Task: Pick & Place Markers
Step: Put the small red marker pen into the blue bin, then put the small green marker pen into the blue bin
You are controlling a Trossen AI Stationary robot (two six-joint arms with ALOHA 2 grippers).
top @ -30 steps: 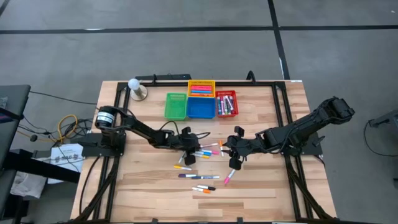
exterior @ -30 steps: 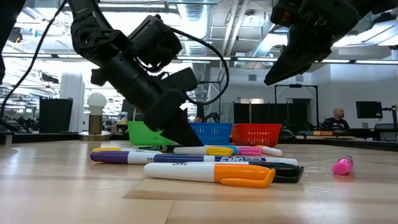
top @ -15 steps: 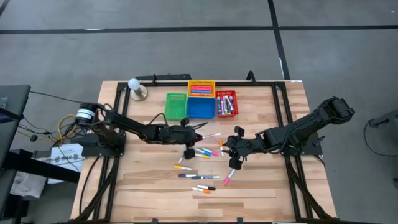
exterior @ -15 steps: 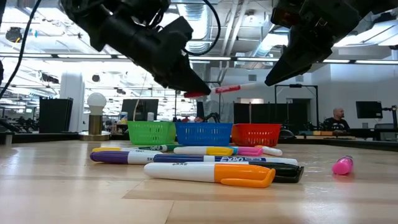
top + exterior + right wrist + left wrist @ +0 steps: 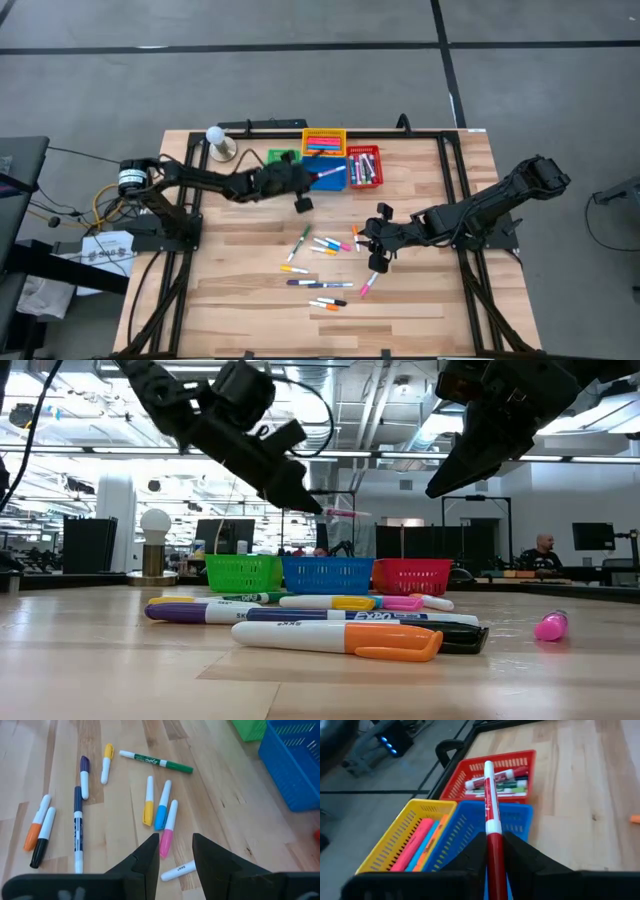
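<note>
My left gripper [image 5: 303,181] is up over the blue basket [image 5: 322,182] and shut on a marker with a red cap and white barrel [image 5: 489,795]. In the low view that marker [image 5: 340,513] sticks out toward the red basket [image 5: 410,575]. Several other markers [image 5: 322,246] lie flat on the wood mid-table; the right wrist view shows them, including a pink-capped one [image 5: 168,836]. My right gripper [image 5: 376,243] is open and hangs above them [image 5: 175,837], touching nothing. A stray pink-capped marker [image 5: 366,286] lies nearer the front. My left gripper pinches the marker's red cap end [image 5: 495,862] between its two fingers. The fingers come from the table's left, slanting a little down, and lie along the marker. The white barrel sticks out beyond the fingertips, lifted clear above the blue basket.
Four small baskets sit at the far edge: green [image 5: 281,158], yellow [image 5: 323,134] with pink and orange markers, blue, and red [image 5: 364,166] with several markers. A round lamp [image 5: 217,141] stands far left. Black rails [image 5: 448,175] frame the table. A person [image 5: 541,550] sits far behind.
My left gripper has lifted the red-capped marker off the table from the cluster and carried it up and toward the far edge, ending over the blue basket. It has levelled out from a steep downward tilt. The right arm has stayed still.
</note>
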